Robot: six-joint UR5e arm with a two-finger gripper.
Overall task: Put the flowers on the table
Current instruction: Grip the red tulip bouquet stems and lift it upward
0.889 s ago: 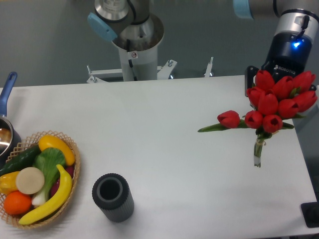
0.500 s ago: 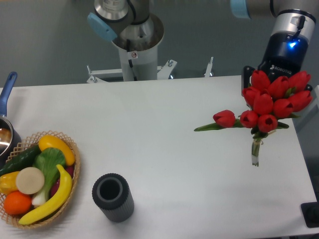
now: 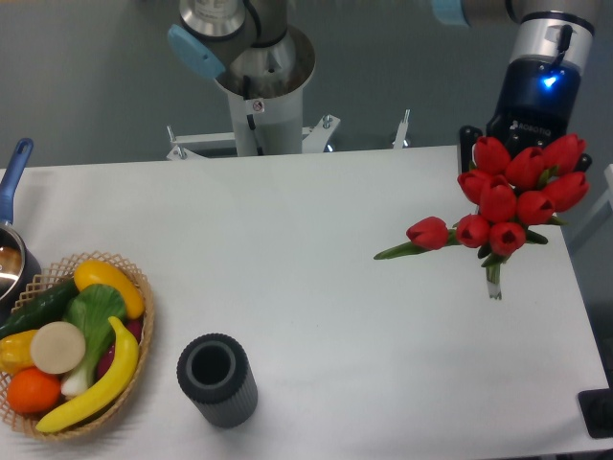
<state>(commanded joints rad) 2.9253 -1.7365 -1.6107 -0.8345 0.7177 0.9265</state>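
Grey wall fills the background behind a white table, with the arm's base column standing at about 12 o'clock beyond the far edge. At roughly 2 o'clock, near the right edge of the tabletop, the flowers sit just below the dark wrist of the gripper, whose blue light glows above them. Red tulip heads cluster tightly and hide the fingers, so I cannot tell whether the claw is clenched on the bunch or loose. One bud and a green leaf stick out sideways toward 9 o'clock, and the bundled stems point down toward 6 o'clock, their tip over the white surface; whether it touches the tabletop is unclear. Down at 7 o'clock, a dark grey ribbed cup stands upright. At 8 o'clock a wicker basket holds colourful fruit and vegetables, with a pan just beyond it at the left edge.
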